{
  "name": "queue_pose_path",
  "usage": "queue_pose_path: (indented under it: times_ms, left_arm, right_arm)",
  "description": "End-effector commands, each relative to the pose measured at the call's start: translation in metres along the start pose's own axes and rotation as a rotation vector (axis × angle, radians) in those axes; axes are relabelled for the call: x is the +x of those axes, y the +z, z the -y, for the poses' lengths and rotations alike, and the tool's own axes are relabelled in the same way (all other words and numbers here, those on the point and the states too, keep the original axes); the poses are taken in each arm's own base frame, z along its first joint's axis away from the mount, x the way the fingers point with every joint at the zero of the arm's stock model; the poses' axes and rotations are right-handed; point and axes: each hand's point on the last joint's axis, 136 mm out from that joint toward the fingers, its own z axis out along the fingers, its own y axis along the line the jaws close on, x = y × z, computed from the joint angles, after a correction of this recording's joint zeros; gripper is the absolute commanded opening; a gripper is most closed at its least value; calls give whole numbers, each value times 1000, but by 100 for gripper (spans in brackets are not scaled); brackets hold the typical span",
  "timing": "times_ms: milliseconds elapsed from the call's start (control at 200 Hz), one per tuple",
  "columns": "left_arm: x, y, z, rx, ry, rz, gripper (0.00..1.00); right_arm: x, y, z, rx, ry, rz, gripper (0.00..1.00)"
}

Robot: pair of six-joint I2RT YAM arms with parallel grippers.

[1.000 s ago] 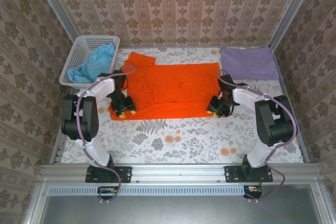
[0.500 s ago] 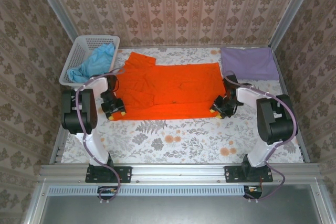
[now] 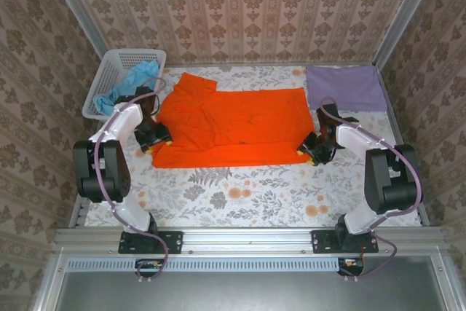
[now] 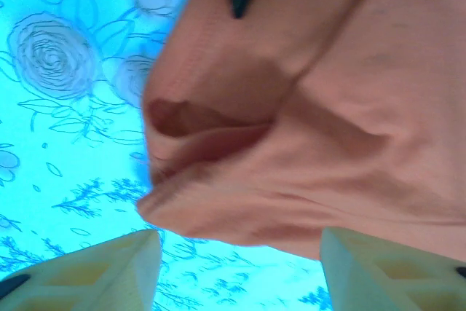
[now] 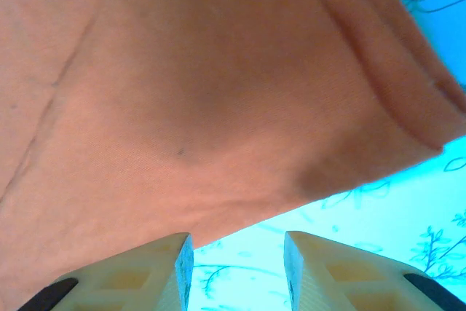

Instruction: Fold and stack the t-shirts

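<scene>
Left fingers (image 3: 159, 140): spread wide with nothing between them. In the left wrist view only floral cloth shows in the gap, and the shirt's bunched hem and sleeve fold lie just ahead, not pinched. Right fingers (image 3: 312, 152): also released, with a narrower gap. In the right wrist view the hem edge sits just in front of the tips and cloth shows between them.

Orange shirt (image 3: 233, 125): spread flat mid-worktop (image 3: 247, 194), long side running left to right. Left fingers sit at its near-left corner, right fingers at its near-right corner.

Change over the last second: both sets of fingers were further in along the near hem and have slid outward to the two corners. The left arm has swung out towards the left edge. The shirt lies about as wide and smooth as before, and a sleeve is still rucked up at the far-left.

Likely meaning: a spread-and-smooth pass is ending and the shirt is about ready for its next fold. Its near long side is already folded in.

Blue shirt (image 3: 135, 81): crumpled in the basket (image 3: 142, 54) at the far-left corner, untouched. Purple shirt (image 3: 346, 87): lying as a flat rectangle at the far-right corner, looks already folded. So roughly one of three done, and no stack yet.
</scene>
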Motion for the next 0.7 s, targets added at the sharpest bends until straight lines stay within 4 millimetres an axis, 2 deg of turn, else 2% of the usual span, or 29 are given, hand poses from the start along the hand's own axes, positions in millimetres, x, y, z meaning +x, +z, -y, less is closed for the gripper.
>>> queue_pose_path:
  times_ms: [0,95,205,295,480,575,695]
  left_arm:
    - [12,-11,31,73,21,-13,54]
    - [21,2,58,129,57,-45,46]
    - [30,24,73,144,70,-99,38]
    - [37,47,68,116,53,-144,37]
    - [54,79,39,-2,38,-202,37]
    - [64,86,30,-18,29,-228,37]
    - [74,86,23,-27,28,-242,37]
  right_arm:
    - [3,-10,-16,2,-60,24,38]
    - [8,-1,-26,16,-103,3,34]
    - [12,13,-30,35,-111,-18,30]
    - [12,24,-26,72,-102,-27,28]
    - [21,39,-3,167,-69,-73,27]
    - [29,43,7,187,-51,-101,27]
    - [44,46,17,189,-38,-149,27]
